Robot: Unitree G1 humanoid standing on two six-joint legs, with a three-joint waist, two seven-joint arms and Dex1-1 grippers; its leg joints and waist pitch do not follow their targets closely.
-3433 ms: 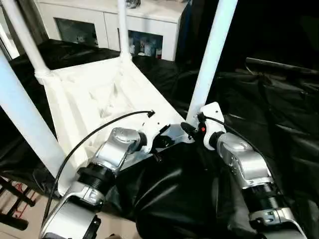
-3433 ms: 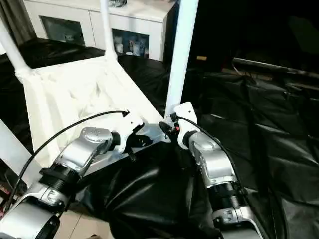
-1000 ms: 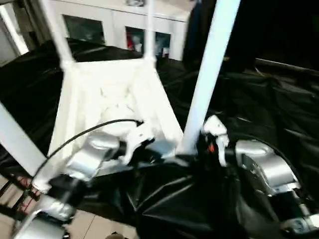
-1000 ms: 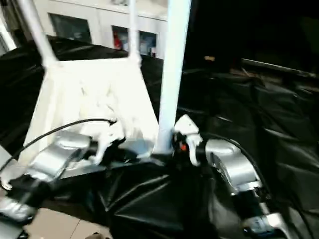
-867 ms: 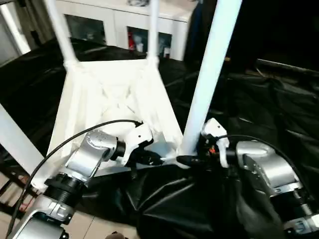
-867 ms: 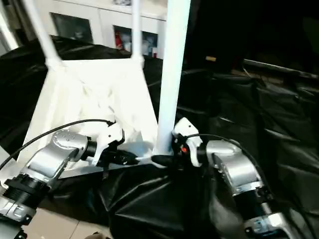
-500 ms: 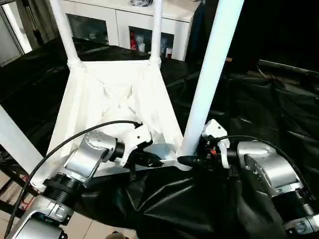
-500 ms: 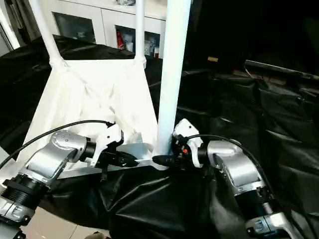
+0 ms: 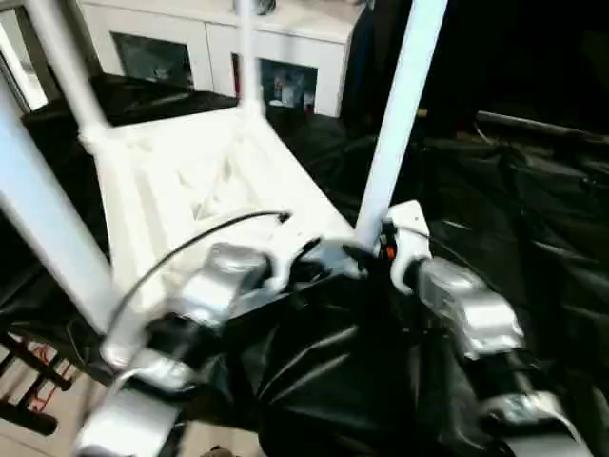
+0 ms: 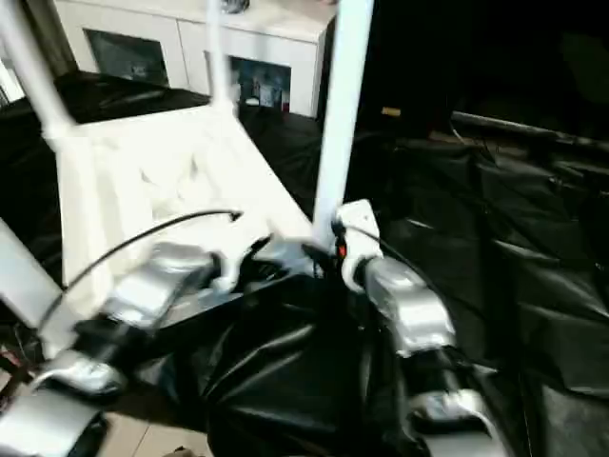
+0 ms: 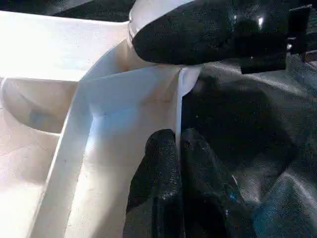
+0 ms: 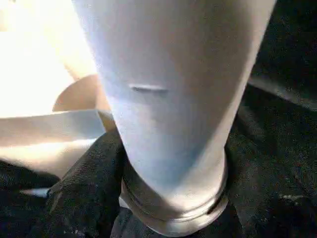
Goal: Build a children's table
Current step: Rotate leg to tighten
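The children's table lies upside down on a black sheet, its ribbed underside (image 9: 190, 176) facing up and its white legs standing in the corner sockets. My left gripper (image 11: 177, 148) is shut on the thin rim (image 11: 179, 99) of the top, close to the near right corner (image 9: 324, 268). My right gripper (image 9: 366, 255) reaches around the foot of the near right leg (image 9: 395, 124). One black finger (image 12: 84, 191) presses against that leg (image 12: 168, 89) just above its socket collar. The near left leg (image 9: 48, 228) rises at the picture's left edge.
White cabinets (image 9: 190, 43) with glass doors stand behind the table. The crumpled black sheet (image 9: 504, 200) spreads to the right and toward me. At the lower left, bare floor and a dark stand (image 9: 29, 400) show. A black cable (image 9: 181, 252) arcs over my left forearm.
The whole picture has swung, so the camera has moved. Both grippers keep their places, the left on the rim and the right at the foot of the leg.
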